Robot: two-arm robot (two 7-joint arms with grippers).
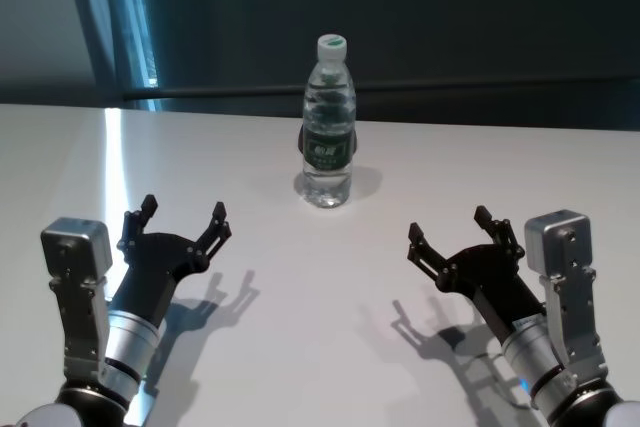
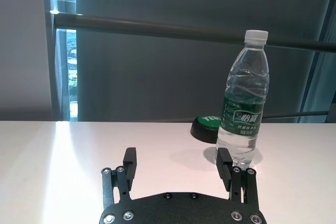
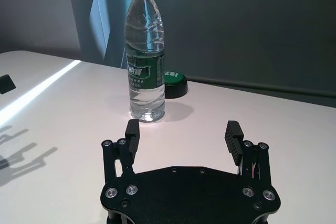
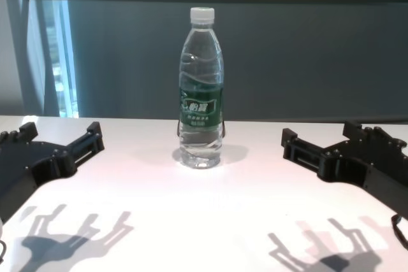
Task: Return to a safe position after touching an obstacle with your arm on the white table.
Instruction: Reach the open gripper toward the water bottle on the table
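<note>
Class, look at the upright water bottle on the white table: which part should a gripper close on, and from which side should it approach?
Probably the labelled middle of the bottle, approached level from the robot's side. It stands upright on the table, its body is round, and a dark disc sits right behind it. Both the left gripper and the right gripper are open and apart from it.

Both arms reach forward low over the near part of the worktop point(image 1: 330, 287), one toward each near corner, forearms angled slightly inward and silver wrist housings raised behind the black palms. The left end effector point(image 1: 183, 217) hovers just above the surface with its two black fingers spread wide — nothing between them. The right end effector point(image 1: 453, 235) mirrors it on the other side, fingers equally splayed and empty, each casting its shadow on the worktop just below.
</note>
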